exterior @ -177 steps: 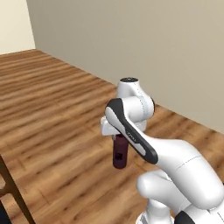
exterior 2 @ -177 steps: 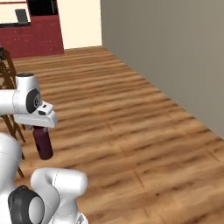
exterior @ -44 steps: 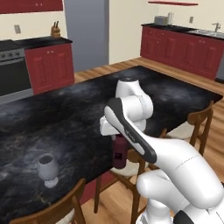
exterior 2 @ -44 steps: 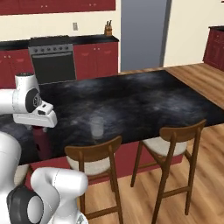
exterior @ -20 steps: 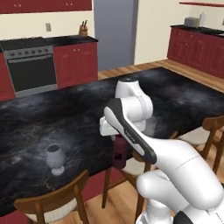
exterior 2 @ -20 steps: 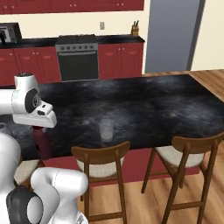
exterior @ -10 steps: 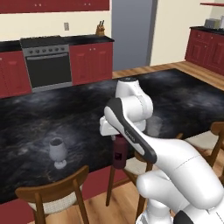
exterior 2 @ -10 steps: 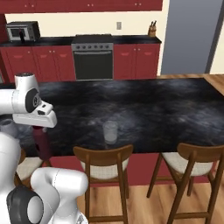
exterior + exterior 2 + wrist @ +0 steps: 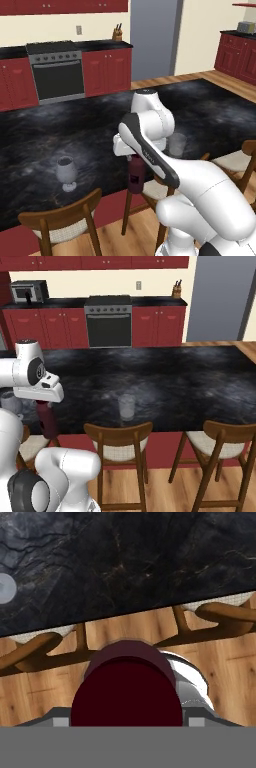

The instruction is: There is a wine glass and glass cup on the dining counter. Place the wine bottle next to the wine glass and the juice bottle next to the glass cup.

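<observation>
Over the last moments the base has all but stopped, after the whole scene had slid across both base views: the dining counter has drawn nearer and now lies square ahead, with the stove and red cabinets behind it. The things themselves have not moved. I judge this the approach leg, with the placing not yet begun.

Going left to right in the left base view: the wine glass stands upright near the counter's near edge, rounded bowl on a short stem and flat foot. Next, the claw hangs short of the near edge, clenched on the cap end of the juice bottle, a short, wide, dark red bottle hanging upright off the counter, above the chairs. Further right, partly behind the arm, stands the glass cup, a clear straight tumbler, well apart from the wine glass. The bottle has still to travel right and inward to reach it.
</observation>
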